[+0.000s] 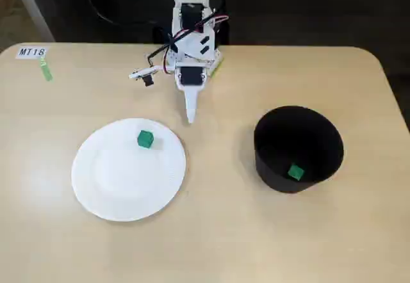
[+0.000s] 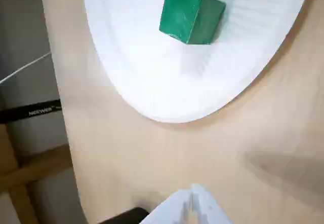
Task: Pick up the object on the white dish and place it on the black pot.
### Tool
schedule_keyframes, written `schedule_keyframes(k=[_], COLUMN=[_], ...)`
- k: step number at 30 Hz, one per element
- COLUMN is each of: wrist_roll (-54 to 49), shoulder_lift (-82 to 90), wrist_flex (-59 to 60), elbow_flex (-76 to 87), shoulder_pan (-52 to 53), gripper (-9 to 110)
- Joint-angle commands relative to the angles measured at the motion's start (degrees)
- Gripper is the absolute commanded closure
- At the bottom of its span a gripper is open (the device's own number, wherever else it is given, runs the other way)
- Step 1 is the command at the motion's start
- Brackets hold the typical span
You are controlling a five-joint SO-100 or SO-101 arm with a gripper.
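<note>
A small green cube [image 1: 145,139] lies on the white paper plate [image 1: 122,180], near its far rim; it also shows in the wrist view [image 2: 191,15] on the plate [image 2: 152,67]. A second green cube [image 1: 295,171] lies inside the black pot [image 1: 298,148] at the right. My gripper [image 1: 190,116] is shut and empty, pointing down at the table just beyond the plate's far rim, apart from the cube. In the wrist view its white fingertips [image 2: 195,196] are pressed together at the bottom edge.
A white label marked MT18 [image 1: 32,52] with a green strip [image 1: 46,72] sits at the table's far left corner. The arm's base [image 1: 192,27] stands at the far edge. Bare tabletop lies between plate and pot.
</note>
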Motion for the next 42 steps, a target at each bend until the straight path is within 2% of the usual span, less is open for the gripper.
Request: schedule_keyframes(k=[1, 12, 18, 29, 42], wrist_roll=[-2.5, -3.6, -2.9, -0.7, 3.3], shoulder_lift=[6.5, 6.5, 5.6, -15.6, -41.2], wrist_flex=[1.6, 1.8, 5.2, 4.0, 12.4], elbow_flex=[-2.0, -2.8, -12.7, -29.0, -55.4], shoulder_pan=[-4.0, -4.7, -5.4, -4.2, -0.4], gripper=[101, 101, 102, 102, 102])
